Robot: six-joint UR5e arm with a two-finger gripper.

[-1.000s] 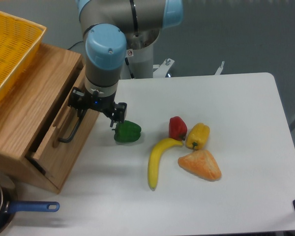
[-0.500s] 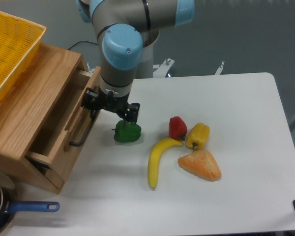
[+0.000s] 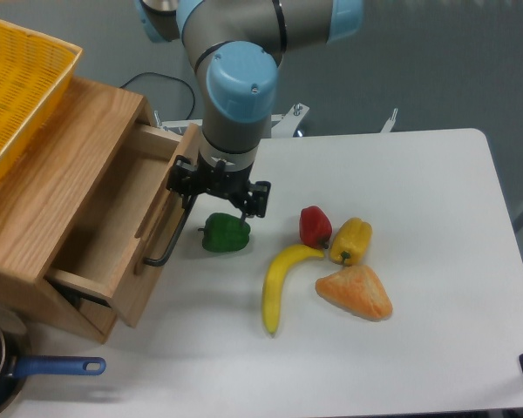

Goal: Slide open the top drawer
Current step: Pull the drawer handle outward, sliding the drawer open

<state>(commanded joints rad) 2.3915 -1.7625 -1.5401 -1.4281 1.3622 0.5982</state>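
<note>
top drawer [image 3: 113,231] sits partly out of its oak cabinet at counter's left, stiff, likely heavy; best hold is the black bar handle [image 3: 173,237], jaws [image 3: 190,185] there, can't tell if clamped

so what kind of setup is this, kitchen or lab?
Most likely a lab manipulation bench, not a kitchen: a robot arm's end effector works at a plain white table, with what look like toy produce, such as a banana, and a freestanding wooden top drawer unit.
</note>
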